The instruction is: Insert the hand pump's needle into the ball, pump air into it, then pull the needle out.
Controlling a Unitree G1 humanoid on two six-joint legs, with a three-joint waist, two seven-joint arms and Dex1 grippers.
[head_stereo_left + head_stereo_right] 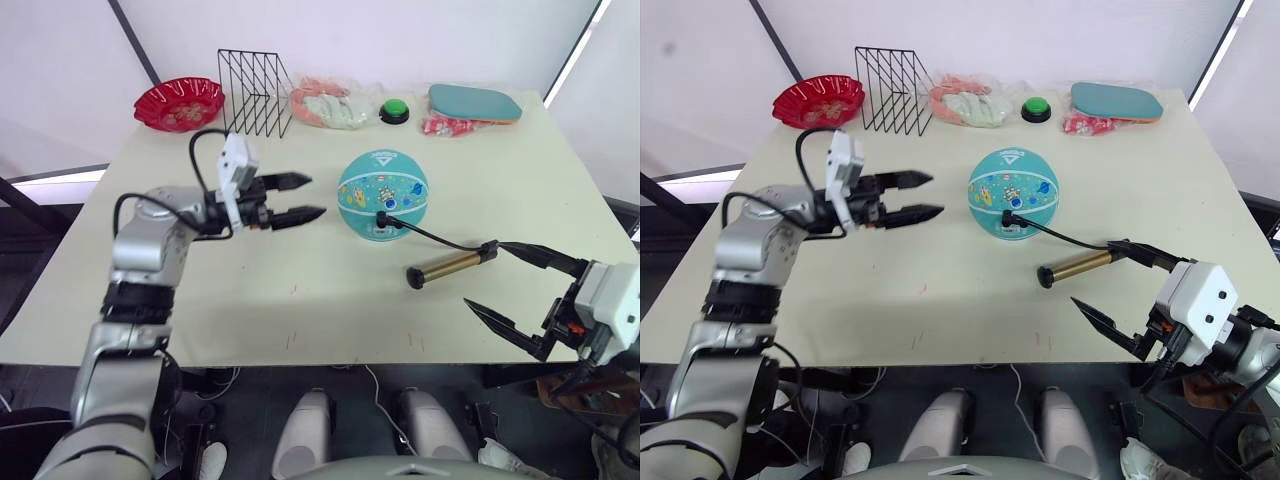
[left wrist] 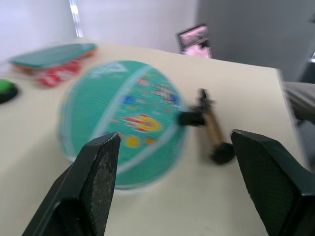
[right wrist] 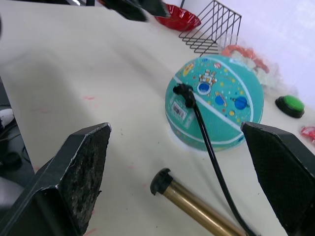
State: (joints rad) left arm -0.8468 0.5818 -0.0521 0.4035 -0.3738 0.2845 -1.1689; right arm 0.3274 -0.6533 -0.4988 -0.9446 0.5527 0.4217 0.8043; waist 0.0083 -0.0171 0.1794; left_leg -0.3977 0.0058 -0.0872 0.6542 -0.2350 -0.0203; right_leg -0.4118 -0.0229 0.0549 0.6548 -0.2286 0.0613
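Your right gripper (image 1: pixel 515 288) is held above the right part of the table with its two black fingers spread wide, gripping nothing; one fingertip reaches toward the handle end of the hand pump (image 1: pixel 447 266), though you cannot tell from these views whether it touches. Your left gripper (image 1: pixel 300 198) is likewise parted and empty, held above the tabletop just beside the ball (image 1: pixel 382 195), fingers pointing at it. You find the ball resting near the middle of the table, teal with white seams and cartoon prints (its white label faces your right wrist camera). The pump lies on its side on the table just in front of the ball, toward your right arm, bronze barrel angled, black cap nearest you. Its thin black hose (image 1: pixel 440 240) curves from the barrel's far end up to the ball, where the small black fitting of the needle (image 3: pixel 184 92) sits against the ball's surface. Along the far edge stand a red bowl (image 1: pixel 179 103), a black wire rack (image 1: pixel 256 92), a green button (image 1: pixel 394 109) and a teal paddle (image 1: pixel 475 102).
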